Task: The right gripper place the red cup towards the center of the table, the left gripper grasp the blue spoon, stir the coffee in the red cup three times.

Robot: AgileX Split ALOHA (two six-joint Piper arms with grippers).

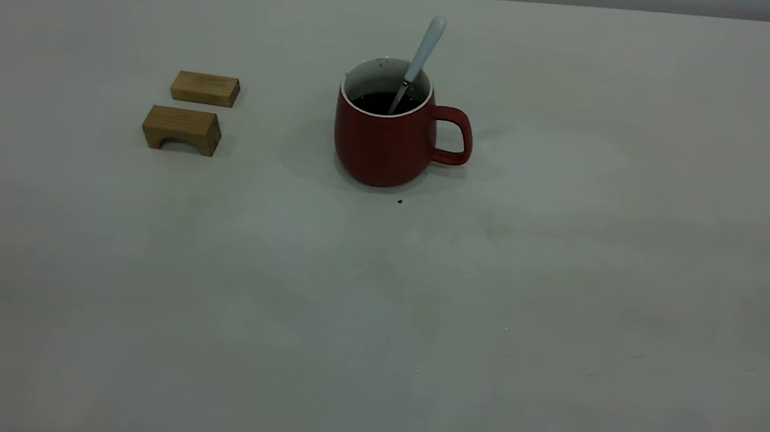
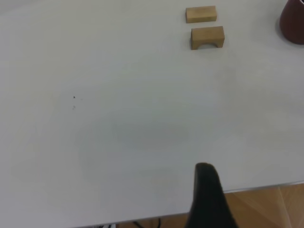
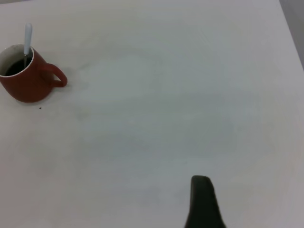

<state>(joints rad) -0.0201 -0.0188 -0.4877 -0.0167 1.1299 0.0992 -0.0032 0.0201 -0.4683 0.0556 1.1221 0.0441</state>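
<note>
Both arms are out of the exterior view. Each wrist view shows only one black finger: left gripper (image 2: pixel 209 199) at the near table edge, right gripper (image 3: pixel 203 203) over bare table (image 1: pixel 373 329). Can't tell from that whether either is open or closed; neither holds anything visible.

Tiny dark speck (image 1: pixel 399 202) sits just in front of the cup. Red cup (image 1: pixel 384 141) stands upright near table center, handle toward the right arm's side. Coffee (image 1: pixel 386 103) inside. Blue spoon (image 1: pixel 419 58) stands in the cup, bowl apparently in the coffee, handle leaning on the far rim. Two wooden blocks (image 1: pixel 193 110) sit well apart from it on the left arm's side.
</note>
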